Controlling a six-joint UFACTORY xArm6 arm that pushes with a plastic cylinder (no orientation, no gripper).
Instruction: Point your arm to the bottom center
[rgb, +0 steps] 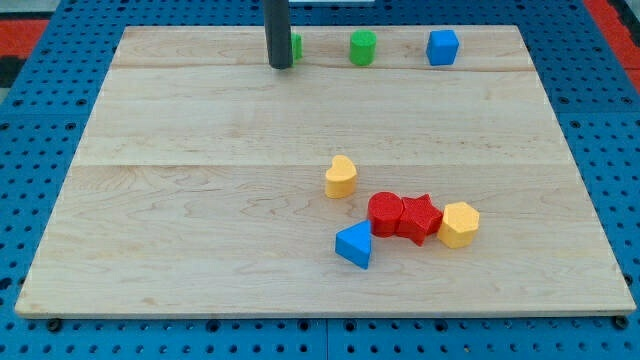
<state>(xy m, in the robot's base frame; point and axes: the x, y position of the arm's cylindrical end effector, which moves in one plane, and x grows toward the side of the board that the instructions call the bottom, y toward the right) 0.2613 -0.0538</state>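
Note:
My dark rod comes down from the view's top, and my tip (280, 66) rests on the wooden board (200, 200) near its top edge, left of centre. A green block (295, 46) sits just right of the rod, partly hidden by it. A green cylinder (363, 47) and a blue block (442, 47) stand further right along the top edge. Lower down, right of centre, lie a yellow heart (340, 177), a red cylinder (385, 213), a red star (420, 217), a yellow hexagon (459, 224) and a blue triangle (354, 245). My tip is far from this group.
The board lies on a blue perforated table (40, 120). The red cylinder, red star and yellow hexagon touch in a row. The blue triangle sits just below the red cylinder's left side.

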